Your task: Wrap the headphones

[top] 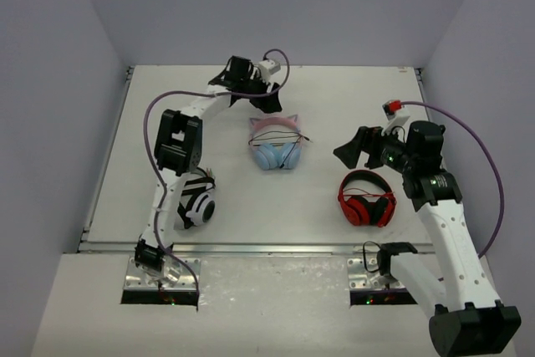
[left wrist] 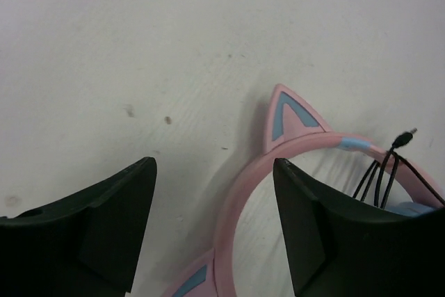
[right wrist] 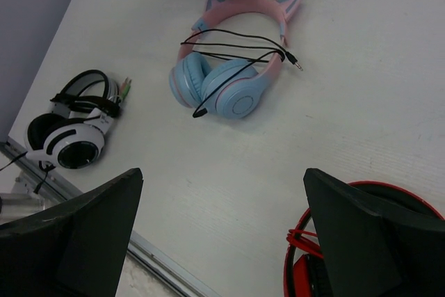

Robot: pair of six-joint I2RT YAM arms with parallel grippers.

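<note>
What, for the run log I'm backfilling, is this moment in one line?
left gripper: open, by headband | right gripper: open, empty | headphones: on table, cable looped across headband

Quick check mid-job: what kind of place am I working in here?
Probably a robot test cell: a white table boxed in by plain walls, with the cat-ear headphones, red headphones and striped headphones laid out as props.

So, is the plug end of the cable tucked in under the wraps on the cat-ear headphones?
No, the plug sticks out free past the side of the pink headband.
</note>
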